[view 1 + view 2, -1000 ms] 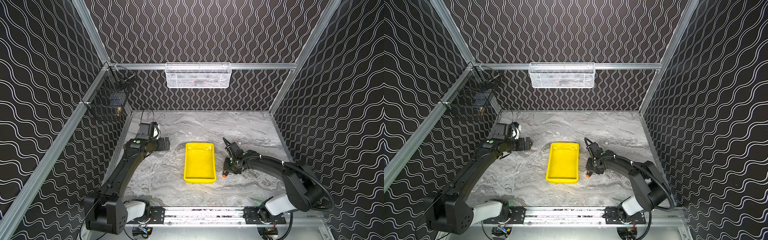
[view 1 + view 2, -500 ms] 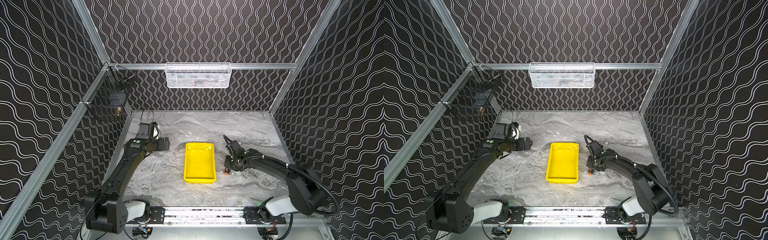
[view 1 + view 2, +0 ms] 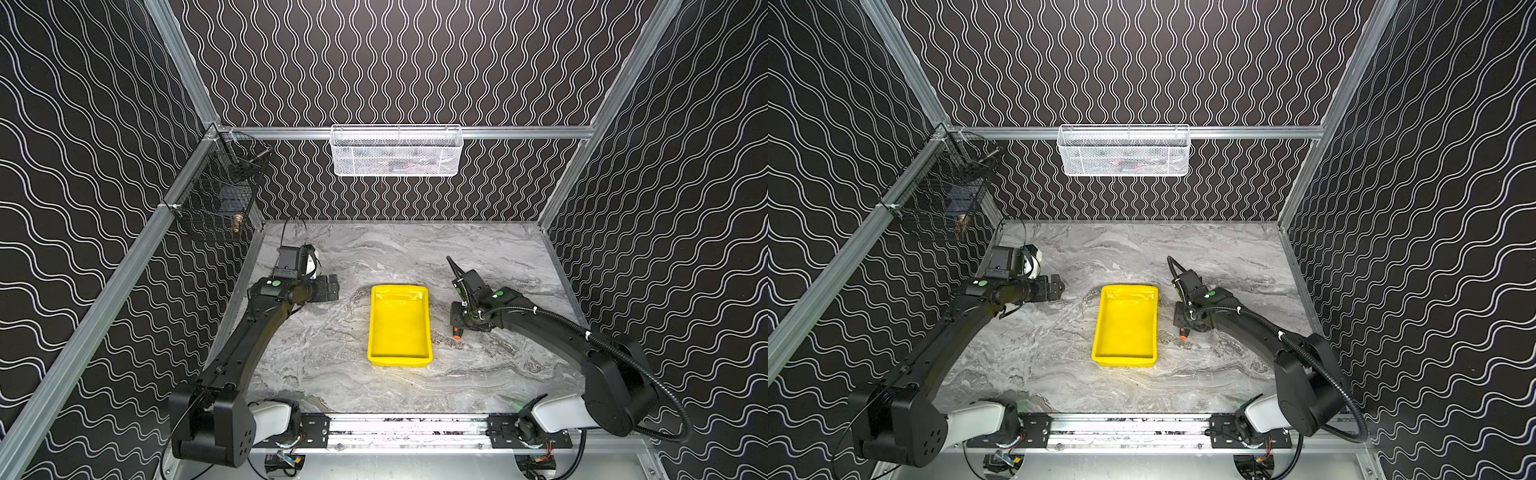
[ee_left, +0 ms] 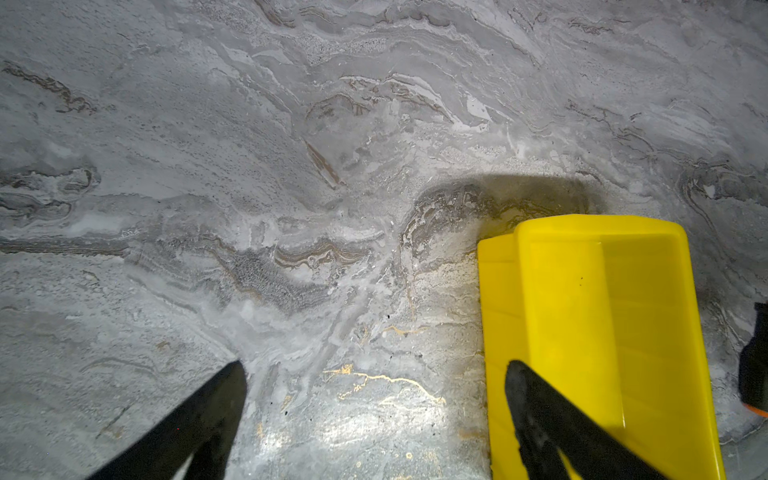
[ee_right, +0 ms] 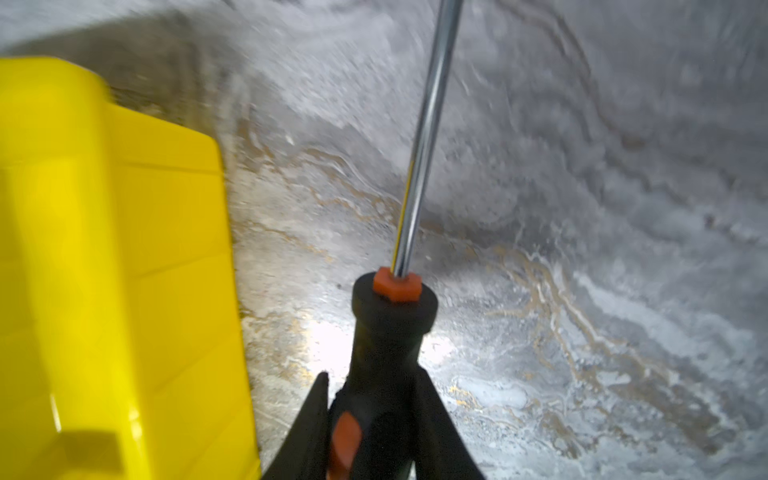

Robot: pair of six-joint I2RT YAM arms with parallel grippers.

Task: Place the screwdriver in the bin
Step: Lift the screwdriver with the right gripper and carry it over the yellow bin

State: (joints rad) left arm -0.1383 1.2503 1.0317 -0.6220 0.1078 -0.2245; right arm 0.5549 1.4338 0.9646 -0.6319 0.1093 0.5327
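The screwdriver (image 5: 390, 328) has a black-and-orange handle and a shiny thin shaft. My right gripper (image 5: 371, 374) is shut on the handle, one finger on each side. In both top views it is low over the marble table just right of the bin, and only its orange butt (image 3: 456, 333) (image 3: 1182, 332) shows below the right gripper (image 3: 457, 318). I cannot tell whether it touches the table. The bin (image 3: 398, 328) (image 3: 1125, 328) (image 5: 104, 249) (image 4: 602, 332) is a shallow yellow tray with nothing in it. My left gripper (image 3: 332, 286) (image 4: 376, 365) hangs open left of the bin's far end.
A white mesh basket (image 3: 395, 151) hangs on the back rail. A black wire cage (image 3: 216, 199) hangs on the left rail. Patterned walls close in three sides, and a metal rail (image 3: 407, 428) runs along the front edge.
The right gripper has finished closing on the handle. It has shifted a little toward the back with the screwdriver. The left arm and the bin have not moved.
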